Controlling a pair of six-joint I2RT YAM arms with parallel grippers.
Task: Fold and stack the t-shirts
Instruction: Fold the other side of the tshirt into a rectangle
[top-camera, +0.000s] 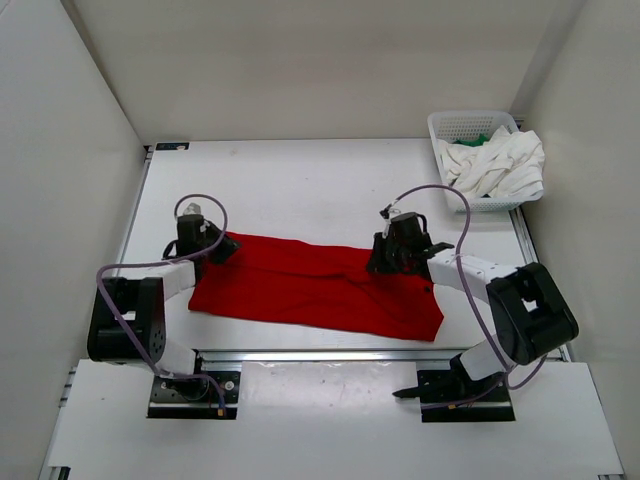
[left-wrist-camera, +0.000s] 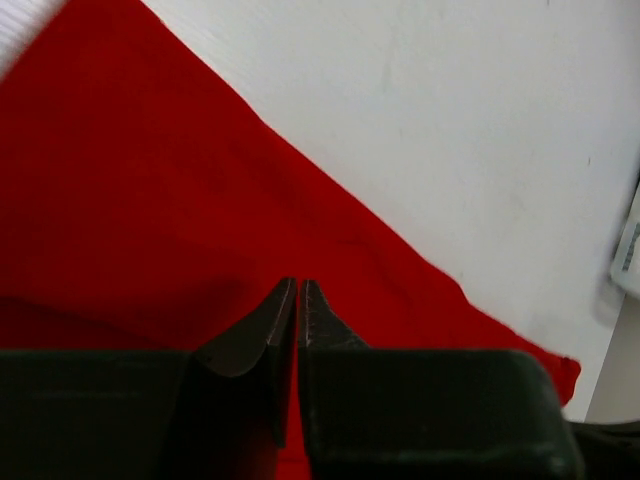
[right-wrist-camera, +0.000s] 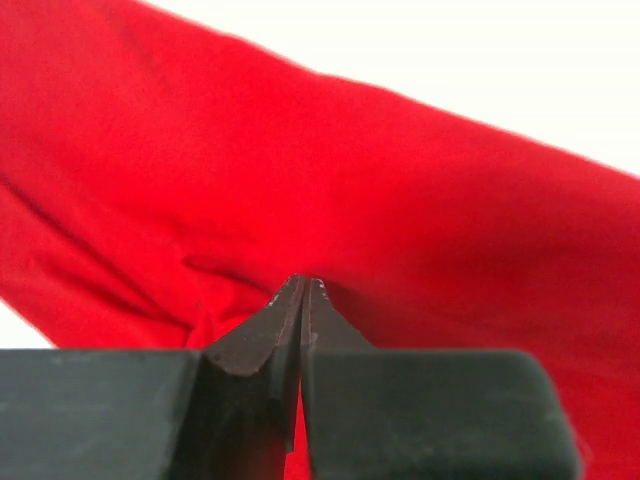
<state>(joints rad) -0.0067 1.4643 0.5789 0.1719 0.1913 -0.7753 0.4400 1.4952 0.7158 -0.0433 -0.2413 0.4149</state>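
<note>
Table (top-camera: 300, 180) centre: red t-shirt (top-camera: 310, 290) spread flat, slightly wrinkled. Left gripper (top-camera: 225, 248) closed and empty just above its upper-left part. Right gripper (top-camera: 385, 262) closed and empty just above upper-right part, cloth puckered below tips, arm covering shirt's right end. Basket (top-camera: 450, 125) upper right of frame, well apart, holds white t-shirt (top-camera: 500, 165) draped over rim, green t-shirt (top-camera: 483, 134) mostly hidden beneath.

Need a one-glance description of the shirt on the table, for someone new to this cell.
On the white table, along its near edge, the red t-shirt lies in a long flat band. It is the only garment outside the white mesh basket at the far right corner, and the left gripper and right gripper are both closed just above it, empty.
</note>
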